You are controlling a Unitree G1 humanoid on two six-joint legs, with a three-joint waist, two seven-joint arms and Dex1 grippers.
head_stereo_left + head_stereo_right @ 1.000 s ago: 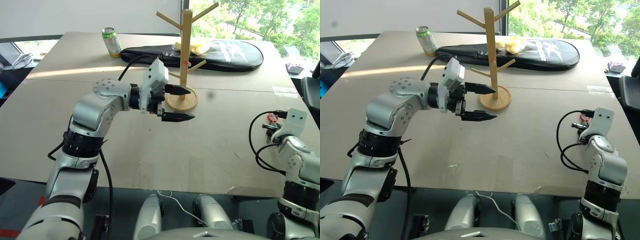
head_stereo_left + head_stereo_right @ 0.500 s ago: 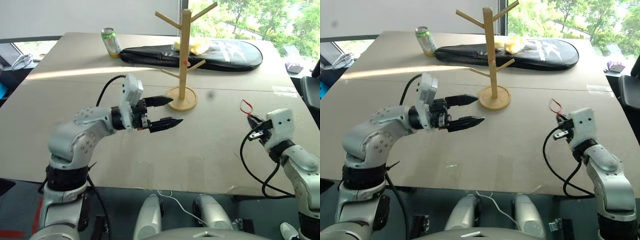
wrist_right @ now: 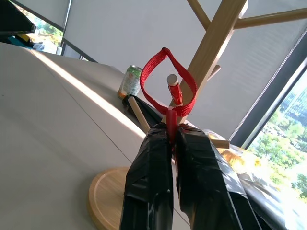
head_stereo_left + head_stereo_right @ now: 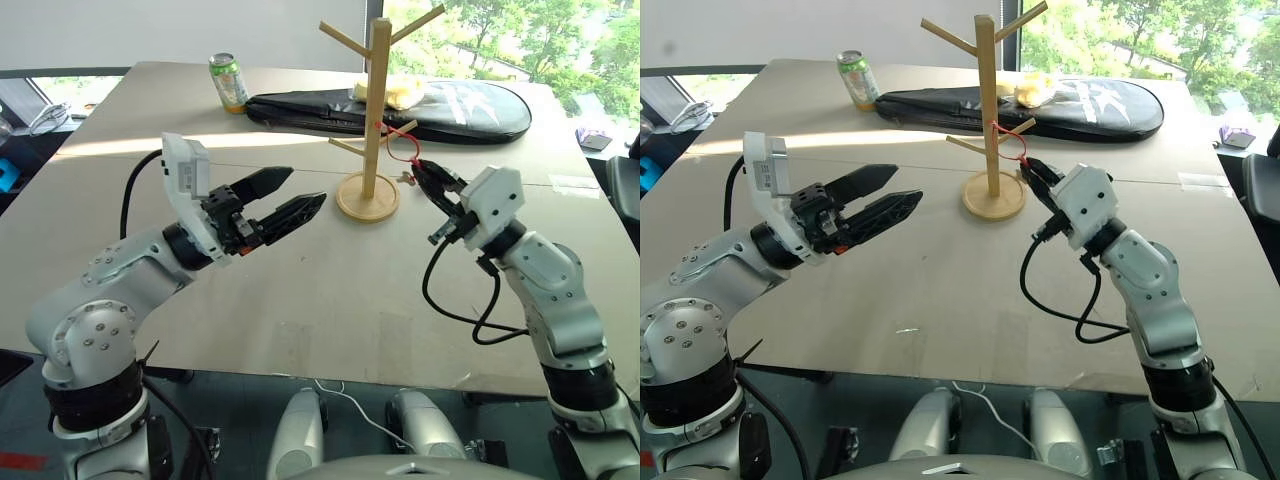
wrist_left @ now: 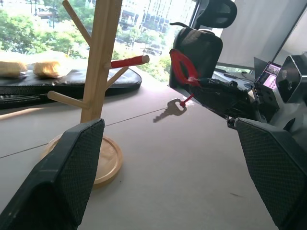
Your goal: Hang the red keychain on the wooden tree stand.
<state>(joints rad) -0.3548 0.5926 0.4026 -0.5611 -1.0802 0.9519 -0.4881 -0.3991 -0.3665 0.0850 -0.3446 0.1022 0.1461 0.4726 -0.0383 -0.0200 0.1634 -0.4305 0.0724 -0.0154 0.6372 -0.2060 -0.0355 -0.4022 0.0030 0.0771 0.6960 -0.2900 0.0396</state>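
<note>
The right gripper is raised above the table, its two black fingers pressed together on the tail of the red keychain. The red loop stands upright above the fingertips, just beside the wooden tree stand. In the right wrist view the loop frames the red-tipped end of one low peg branch; whether the loop has passed over that peg cannot be told. In the left wrist view a small silver key hangs below the red keychain.

The left gripper is held above the table to the left of the wooden tree stand, fingers spread apart and holding nothing. It points toward the stand's round disc base.

The wooden tree stand is upright on the table, its post carrying several upward-angled pegs.

Behind the stand lies a flat black racket bag with pale printed lettering, too indistinct to read. Pale yellow items rest on the bag near the post. A green drink can stands upright at the far left of the table; its label cannot be read. A black office chair is visible beyond the table in the left wrist view.
</note>
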